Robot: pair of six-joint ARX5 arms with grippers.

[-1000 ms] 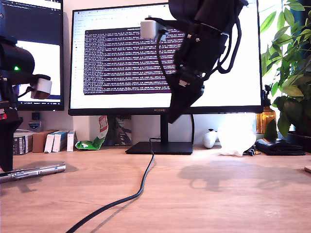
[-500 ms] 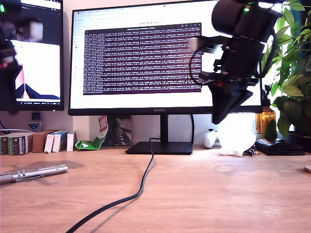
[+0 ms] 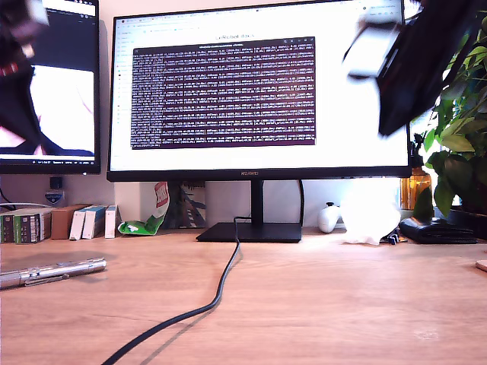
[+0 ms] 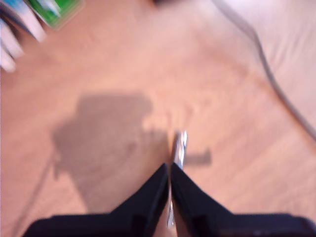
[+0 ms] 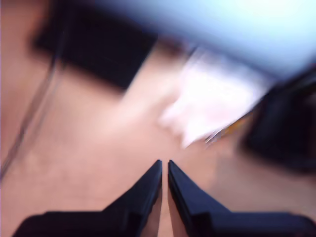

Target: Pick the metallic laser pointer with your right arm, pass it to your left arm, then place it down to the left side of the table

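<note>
Silver and slim, the metallic laser pointer (image 3: 52, 271) lies flat on the table (image 3: 327, 296) at the lower left of the exterior view, touched by nothing. My first gripper (image 4: 170, 170) hangs high above it, jaws together and empty, with the pointer showing past its tips. My second gripper (image 5: 164, 168), likewise closed on nothing, is raised over the white crumpled object (image 3: 370, 211) near the plant (image 3: 455, 114). By my judgement the placing is done; what remains is only to retreat clear. The black cable (image 3: 205, 304) snakes down mid-table, away from the pointer, and small boxes (image 3: 84, 221) stand behind it.
</note>
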